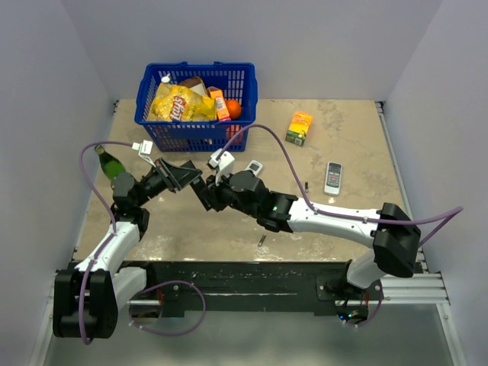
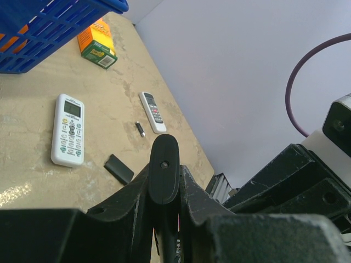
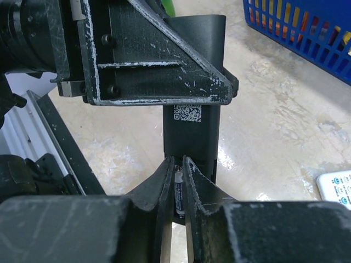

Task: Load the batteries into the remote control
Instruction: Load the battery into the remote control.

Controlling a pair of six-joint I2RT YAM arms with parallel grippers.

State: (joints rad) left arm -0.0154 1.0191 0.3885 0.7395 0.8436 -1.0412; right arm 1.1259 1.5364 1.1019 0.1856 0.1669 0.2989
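Right gripper [image 3: 176, 165] pinching battery [image 3: 178, 192], remote control [image 3: 192, 137] just ahead

A beige, mottled counter [image 1: 343, 152] is enclosed on three sides by plain pale walls: a back wall [image 1: 305, 46] well beyond the fingers [image 1: 181, 175], a left wall [image 1: 38, 114] and a right wall [image 1: 450, 114] to either side of them. Soft, even light is cast, and pale glare [image 3: 258, 71] is reflected from the counter beyond the fingers. An aluminium rail [image 1: 427, 286] is fixed along the near edge.
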